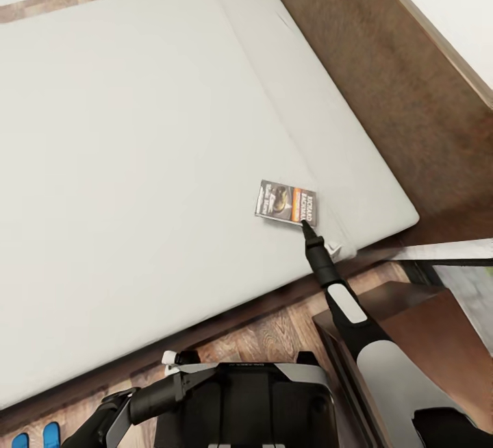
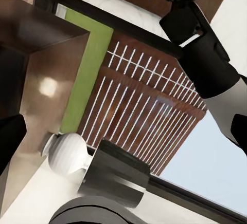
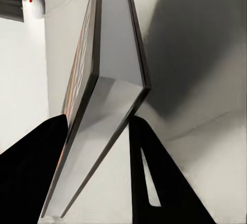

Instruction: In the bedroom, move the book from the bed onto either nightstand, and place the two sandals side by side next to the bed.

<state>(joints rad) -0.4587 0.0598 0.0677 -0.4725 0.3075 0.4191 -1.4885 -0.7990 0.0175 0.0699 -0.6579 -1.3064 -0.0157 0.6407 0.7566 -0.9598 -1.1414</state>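
R tool [image 1: 306, 227] fingers either side of book [image 1: 285, 203] on bed [image 1: 137, 160], grip unconfirmed; L tool's state can't tell.

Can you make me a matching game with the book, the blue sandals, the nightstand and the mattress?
Things:
1. book
2. sandals
3. nightstand
4. mattress

Descriptions:
A. off-white, big and flat
B. bright blue, on the wood floor near the left arm
C. dark brown, beside the bed under the right arm
D. between the right gripper's fingers at the mattress edge

Pairs: 1-D, 2-B, 3-C, 4-A
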